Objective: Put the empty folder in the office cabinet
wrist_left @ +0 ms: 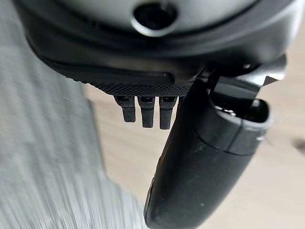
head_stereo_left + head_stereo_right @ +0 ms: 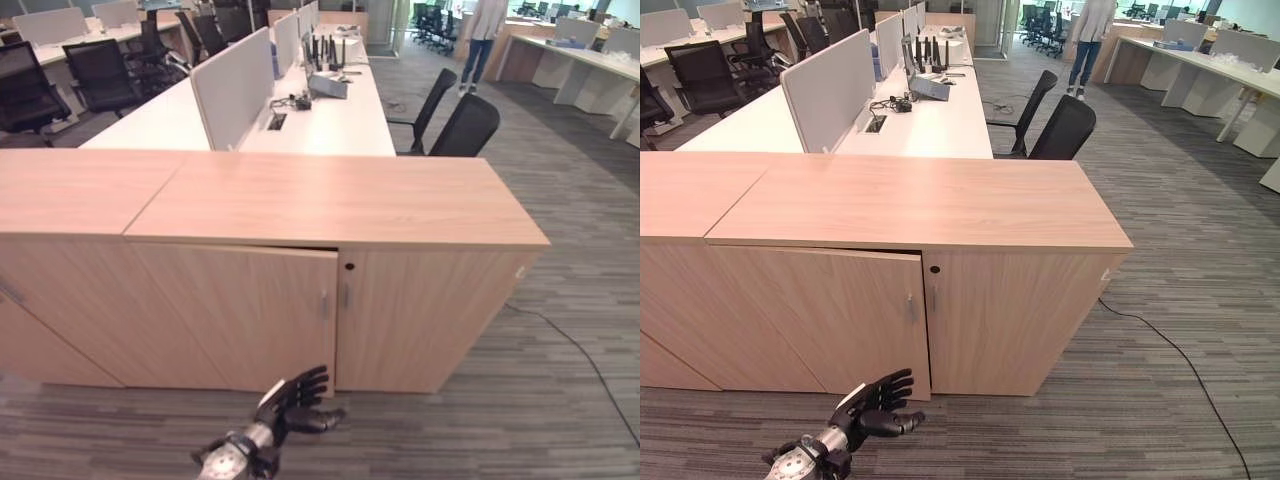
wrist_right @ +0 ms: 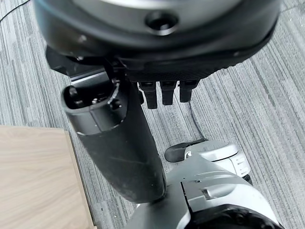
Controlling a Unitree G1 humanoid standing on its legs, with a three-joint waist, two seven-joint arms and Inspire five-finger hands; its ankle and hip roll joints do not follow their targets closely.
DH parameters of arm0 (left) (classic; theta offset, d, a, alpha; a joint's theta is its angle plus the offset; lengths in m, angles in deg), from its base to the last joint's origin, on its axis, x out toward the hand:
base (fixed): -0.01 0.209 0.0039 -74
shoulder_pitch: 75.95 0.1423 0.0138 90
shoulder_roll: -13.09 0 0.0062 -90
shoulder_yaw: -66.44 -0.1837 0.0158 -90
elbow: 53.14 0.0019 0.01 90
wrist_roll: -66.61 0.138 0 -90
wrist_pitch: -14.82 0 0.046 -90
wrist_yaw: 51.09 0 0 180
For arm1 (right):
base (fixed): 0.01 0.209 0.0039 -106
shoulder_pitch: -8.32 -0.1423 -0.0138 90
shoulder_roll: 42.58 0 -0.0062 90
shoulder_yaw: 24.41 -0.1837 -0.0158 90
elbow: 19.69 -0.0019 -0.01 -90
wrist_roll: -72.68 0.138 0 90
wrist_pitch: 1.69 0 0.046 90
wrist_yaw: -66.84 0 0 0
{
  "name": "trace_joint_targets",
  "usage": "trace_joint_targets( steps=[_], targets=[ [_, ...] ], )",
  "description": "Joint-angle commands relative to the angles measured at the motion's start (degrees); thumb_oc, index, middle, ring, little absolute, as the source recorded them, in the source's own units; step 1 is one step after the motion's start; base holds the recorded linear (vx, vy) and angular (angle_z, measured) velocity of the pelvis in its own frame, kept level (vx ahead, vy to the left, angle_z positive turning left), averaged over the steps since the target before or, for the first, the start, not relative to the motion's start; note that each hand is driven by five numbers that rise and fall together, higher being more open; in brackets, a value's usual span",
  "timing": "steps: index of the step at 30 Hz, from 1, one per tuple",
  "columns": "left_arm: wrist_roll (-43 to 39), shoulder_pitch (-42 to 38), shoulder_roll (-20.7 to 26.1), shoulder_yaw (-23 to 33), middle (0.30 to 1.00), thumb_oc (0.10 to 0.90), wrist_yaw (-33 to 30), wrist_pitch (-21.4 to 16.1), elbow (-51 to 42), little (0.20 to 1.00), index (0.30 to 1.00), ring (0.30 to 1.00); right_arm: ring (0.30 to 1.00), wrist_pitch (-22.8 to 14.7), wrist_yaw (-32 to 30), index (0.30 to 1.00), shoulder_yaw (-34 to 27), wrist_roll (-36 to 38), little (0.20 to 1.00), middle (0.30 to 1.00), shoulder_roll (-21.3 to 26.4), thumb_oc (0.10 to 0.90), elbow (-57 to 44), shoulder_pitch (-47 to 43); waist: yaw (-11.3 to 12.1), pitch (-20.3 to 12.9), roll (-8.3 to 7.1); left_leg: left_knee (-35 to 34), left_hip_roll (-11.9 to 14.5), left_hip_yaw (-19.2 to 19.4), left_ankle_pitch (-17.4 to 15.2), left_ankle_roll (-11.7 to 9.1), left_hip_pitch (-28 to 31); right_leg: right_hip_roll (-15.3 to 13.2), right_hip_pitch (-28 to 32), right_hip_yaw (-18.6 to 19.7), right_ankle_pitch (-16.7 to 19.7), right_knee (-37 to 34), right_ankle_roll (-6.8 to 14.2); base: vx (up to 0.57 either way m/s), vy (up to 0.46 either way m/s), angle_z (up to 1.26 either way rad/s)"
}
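Observation:
The office cabinet (image 2: pixel 330 200) is a low, light wood unit with two front doors. Its left door (image 2: pixel 240 315) stands slightly ajar, with a dark gap along its top edge. The right door (image 2: pixel 420 310) is closed, with a keyhole near its top corner. My left hand (image 2: pixel 295 395) is low over the carpet, just in front of the left door's lower free corner. Its fingers are spread and it holds nothing. The left wrist view shows wood past that hand (image 1: pixel 200 157). My right hand (image 3: pixel 119 148) hangs open over the carpet, holding nothing.
A second cabinet (image 2: pixel 70 250) adjoins on the left. Behind stand white desks (image 2: pixel 330 120) with screens and black office chairs (image 2: pixel 465 125). A person (image 2: pixel 483 35) stands far back on the right. Grey carpet (image 2: pixel 560 400) lies to the right of the cabinet.

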Motion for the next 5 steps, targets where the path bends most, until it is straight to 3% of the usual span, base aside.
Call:
trace_joint_targets(
  steps=[1,3,5],
  targets=[
    [6.51,-8.72,-4.71,3.15,0.9,0.8,-2.71,-4.39,12.8,0.9,0.9,0.9,0.9,-0.5,-0.52,0.9,2.58,-1.88,0.9,0.9,1.05,0.8,2.42,-3.31,0.24,-0.6,-0.61,-0.02,2.28,0.25,-7.39,-1.88,1.28,-0.73,-2.58,-1.91,-1.73,0.37,3.55,0.0,0.0,0.0],
    [11.35,-12.29,-7.63,4.91,0.9,0.8,-5.14,-3.54,31.53,0.9,0.9,0.9,0.9,-0.45,-0.67,0.9,3.2,-2.56,0.9,0.9,0.94,0.8,2.9,-3.43,-0.09,-1.06,-0.85,-0.02,2.34,0.51,-7.34,-1.95,1.43,-0.68,-2.53,-1.84,-1.65,0.37,3.4,0.0,0.0,0.0],
    [19.94,-14.12,-8.6,5.07,0.9,0.8,-6.93,-2.87,44.27,0.9,0.9,0.9,0.9,-0.43,-0.51,0.9,4.01,-3.91,0.9,0.9,0.96,0.8,3.15,-3.23,-0.37,-1.43,-1.01,-0.02,2.4,0.79,-7.39,-1.99,1.59,-0.62,-2.43,-1.63,-1.54,0.37,3.26,0.02,0.007,-0.04]
  ],
)
